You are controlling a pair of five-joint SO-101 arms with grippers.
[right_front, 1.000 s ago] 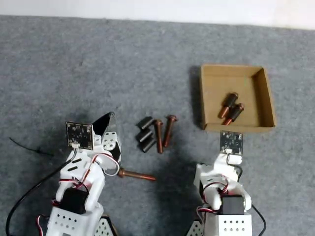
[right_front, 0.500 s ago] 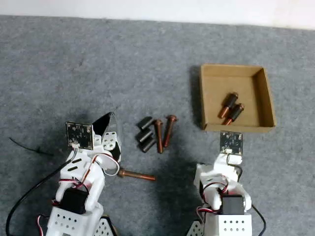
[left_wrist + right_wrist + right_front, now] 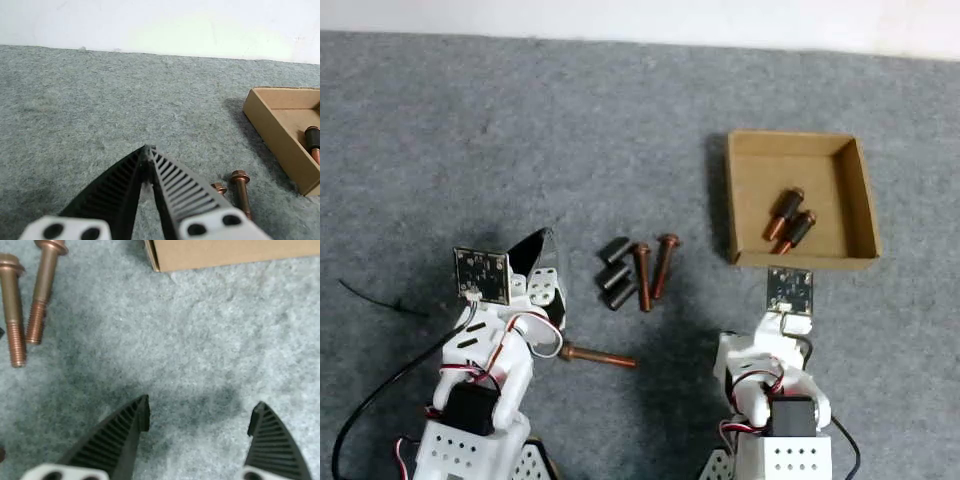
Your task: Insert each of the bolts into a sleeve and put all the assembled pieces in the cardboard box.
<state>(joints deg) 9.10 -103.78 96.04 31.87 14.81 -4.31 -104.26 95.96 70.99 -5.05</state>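
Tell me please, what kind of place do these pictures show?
Probably a small robotics test bench: a left arm and a right arm on a grey felt-like mat, a plain white wall, loose bolts beside a cardboard box.

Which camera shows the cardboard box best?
The high view: the whole cardboard box, with two assembled pieces inside. The left wrist view catches one corner, the right wrist view a strip of outer wall.

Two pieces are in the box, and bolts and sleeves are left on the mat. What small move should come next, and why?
Probably slide the right gripper toward the nearer bolt and lower it over the shank. That gripper is open and empty, with the bolt lying free on the mat close to it. The left gripper is shut with nothing in it. Loose sleeves lie close by for mating.
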